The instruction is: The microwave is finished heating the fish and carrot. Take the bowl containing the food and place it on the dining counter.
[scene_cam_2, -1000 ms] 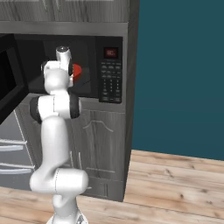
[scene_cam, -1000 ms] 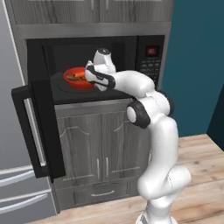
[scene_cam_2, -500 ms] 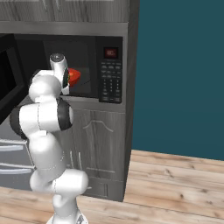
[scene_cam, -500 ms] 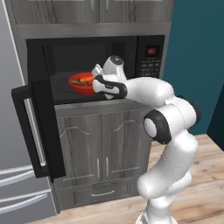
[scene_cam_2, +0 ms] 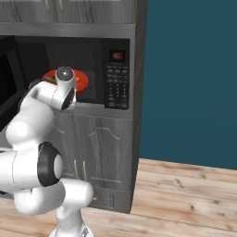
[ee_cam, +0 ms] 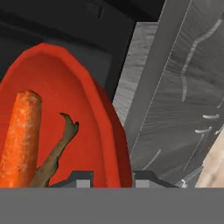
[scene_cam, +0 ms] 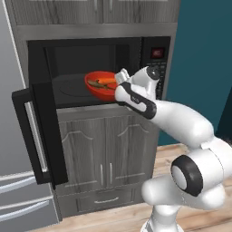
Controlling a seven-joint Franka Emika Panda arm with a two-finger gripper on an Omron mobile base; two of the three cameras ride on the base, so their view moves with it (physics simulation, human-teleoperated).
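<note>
Two dark fingertips (ee_cam: pixel 83 178) pinch the rim of the bowl (ee_cam: pixel 65 109) between them, one on the inside and one on the outside of its wall, so we read our gripper (ee_cam: pixel 109 180) as clamped narrow on that rim. In the left base view the gripper (scene_cam: pixel 121 78) meets the right edge of the bowl (scene_cam: pixel 100 86), which sits lifted at the front of the open microwave (scene_cam: pixel 95 54), just above the cavity floor and partly over its front lip.

We count one bowl, glossy red-orange. Inside it we count two pieces of food: one carrot (ee_cam: pixel 19 140), bright orange and blunt-ended, and one fish (ee_cam: pixel 54 157), a thin dark brownish-green strip lying just beside the carrot and crossing toward it at the lower end. Both show again from the left base camera as an orange piece (scene_cam: pixel 106 81) and a darker sliver (scene_cam: pixel 95 83) near it.

We see one microwave door (scene_cam: pixel 38 131), swung fully open to the left, with one vertical bar handle. One button panel (scene_cam_2: pixel 116 85) stands on the right of the cavity with one small red display (scene_cam_2: pixel 117 56) above it. From the right base camera the bowl (scene_cam_2: pixel 82 82) peeks out red behind our wrist. Below the microwave we count two grey cabinet doors (scene_cam: pixel 106 149) and one drawer beneath them. A pale wooden floor (scene_cam_2: pixel 185 194) runs along the teal wall.
</note>
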